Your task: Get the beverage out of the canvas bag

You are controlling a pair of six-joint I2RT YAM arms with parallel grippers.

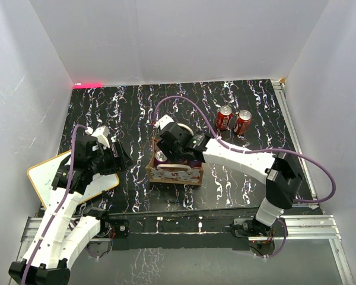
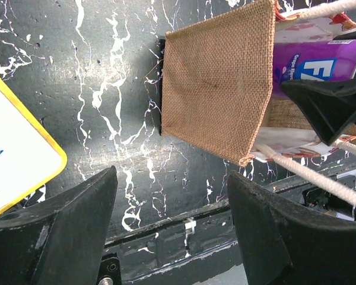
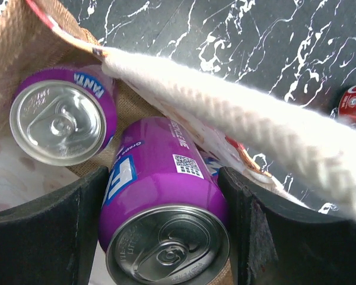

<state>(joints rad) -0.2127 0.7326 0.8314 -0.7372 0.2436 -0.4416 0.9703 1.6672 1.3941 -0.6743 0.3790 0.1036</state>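
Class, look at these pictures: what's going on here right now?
The right hand is down inside the canvas bag, closed on a purple can that is not yet lifted out. A second purple can sits next to it in the bag. The left hand is open and holds nothing, hovering to the bag's left. Two red cans stand on the table beyond the bag.

Canvas bag [image 1: 175,174] sitting upright mid-table: tan burlap sides, cream printed front, mouth gaping open. White rope handle [image 3: 237,119] draping across the opening. Inside, nearer purple can [image 3: 166,202] tilting slightly; second purple can [image 3: 62,119] standing just beside it, both tabs unopened.
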